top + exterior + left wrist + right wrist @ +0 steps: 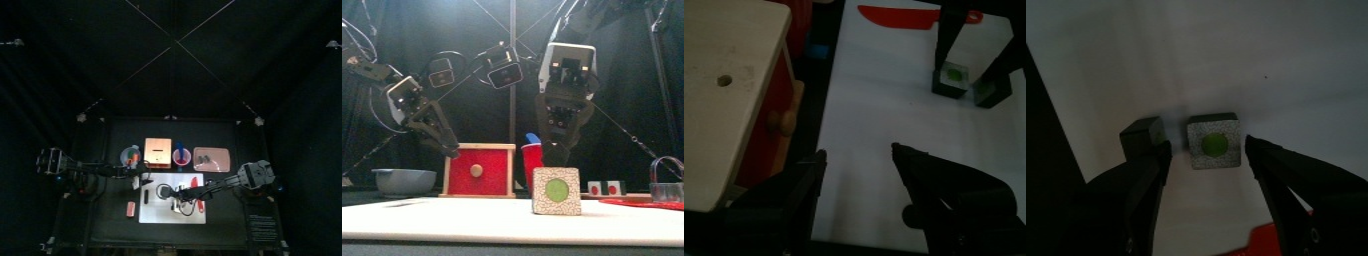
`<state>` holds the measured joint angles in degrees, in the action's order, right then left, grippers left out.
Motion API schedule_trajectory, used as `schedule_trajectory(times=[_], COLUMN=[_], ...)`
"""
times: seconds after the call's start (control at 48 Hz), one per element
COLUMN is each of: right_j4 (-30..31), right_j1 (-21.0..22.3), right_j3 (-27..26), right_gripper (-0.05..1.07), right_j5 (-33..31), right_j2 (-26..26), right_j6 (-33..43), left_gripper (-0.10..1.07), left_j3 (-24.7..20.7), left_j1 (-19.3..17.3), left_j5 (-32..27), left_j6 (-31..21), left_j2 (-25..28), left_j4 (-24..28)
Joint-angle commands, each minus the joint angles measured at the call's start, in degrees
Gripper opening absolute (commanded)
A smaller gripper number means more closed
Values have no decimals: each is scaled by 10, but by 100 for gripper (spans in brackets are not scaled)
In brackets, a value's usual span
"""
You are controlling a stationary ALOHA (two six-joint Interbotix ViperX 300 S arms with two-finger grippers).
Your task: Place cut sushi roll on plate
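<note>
The cut sushi roll (pixel 1215 143) is a short piece with a dark wrap, white rice and a green centre. It stands on the white board (pixel 885 110), near and large in the front view (pixel 556 190). My right gripper (pixel 1207 150) is open, with one jaw on each side of the piece and neither visibly pressing it. It hangs just above the piece in the front view (pixel 557 150). A second dark chunk (pixel 1144 132) lies beside one jaw. The plate (pixel 211 158) sits at the back right of the table. My left gripper (pixel 855 160) is open and holds nothing, over the board's left part.
A red knife (pixel 898 17) lies on the board beyond the sushi. A wooden block with red sides (pixel 480 170) stands at the back left, with a blue bowl (pixel 405 180) further left. A red cup (pixel 533 160) stands behind the sushi.
</note>
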<state>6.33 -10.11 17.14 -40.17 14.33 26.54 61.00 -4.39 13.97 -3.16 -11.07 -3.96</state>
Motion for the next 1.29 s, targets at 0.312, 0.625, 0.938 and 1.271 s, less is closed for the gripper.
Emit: schedule_trajectory(times=[0.312,0.625,0.938,1.271], right_j4=[-9,-4,47,76], right_j1=[11,33,198,393], right_j3=[2,40,300,423], right_gripper=[90,74,74,75], right_j5=[14,-12,-24,59], right_j2=[18,-79,-314,-381], right_j6=[-4,11,100,109], left_gripper=[90,90,90,90], left_j3=[-8,-6,-6,-9], left_j1=[1,1,1,1], left_j5=[3,2,2,2], left_j6=[0,0,0,1], left_j2=[-3,-3,-2,-3], left_j4=[-8,-11,-11,-11])
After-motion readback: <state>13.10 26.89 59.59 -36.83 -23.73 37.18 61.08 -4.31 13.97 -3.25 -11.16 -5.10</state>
